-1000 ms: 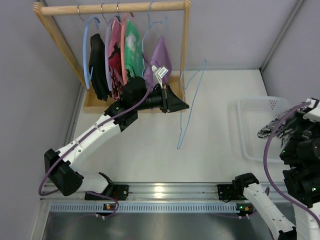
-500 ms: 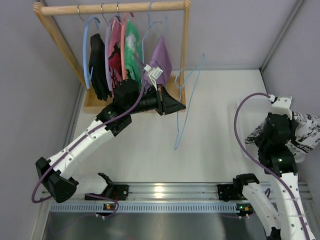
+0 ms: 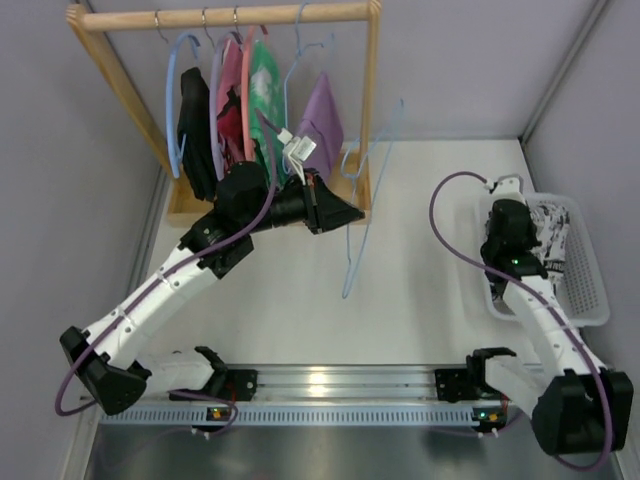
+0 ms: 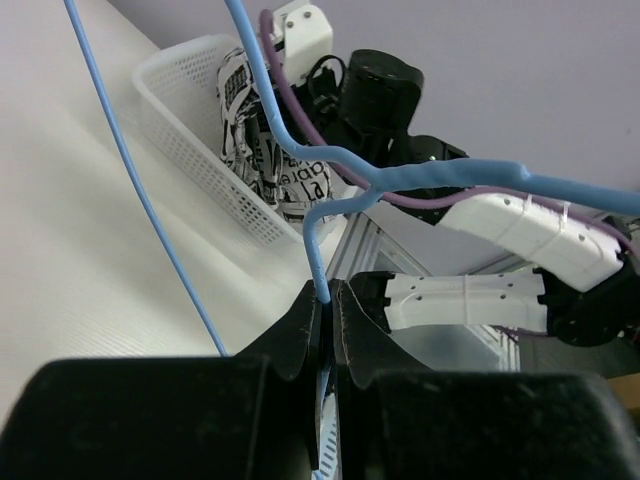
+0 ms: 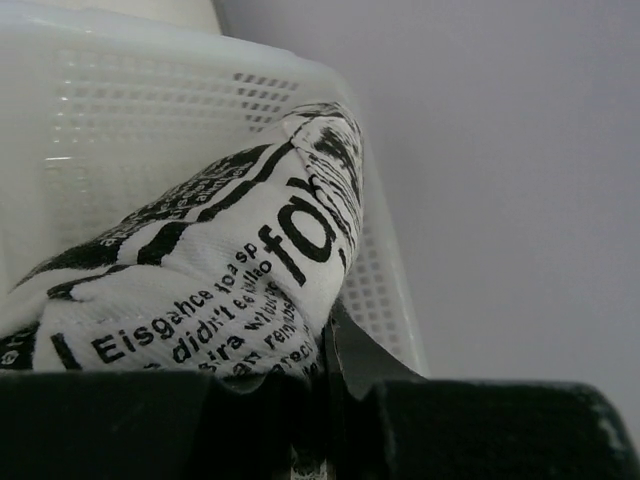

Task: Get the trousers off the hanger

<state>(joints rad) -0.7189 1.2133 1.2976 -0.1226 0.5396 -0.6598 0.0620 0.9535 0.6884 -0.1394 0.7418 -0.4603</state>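
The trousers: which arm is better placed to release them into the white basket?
Right. The right gripper pinches the trousers right at the white basket, so it probably need only open. The left gripper is shut on the hanger, far from it.

My right gripper [image 5: 322, 378] is pinched on a fold of the trousers [image 5: 200, 290], white cloth crowded with black lettering, bunched up right above my dark fingers. The white basket [image 5: 130, 110] stands behind the cloth, its perforated wall curving round the bundle's right side. Beyond the basket's rim, to the right, a plain grey wall [image 5: 500, 180] fills the view
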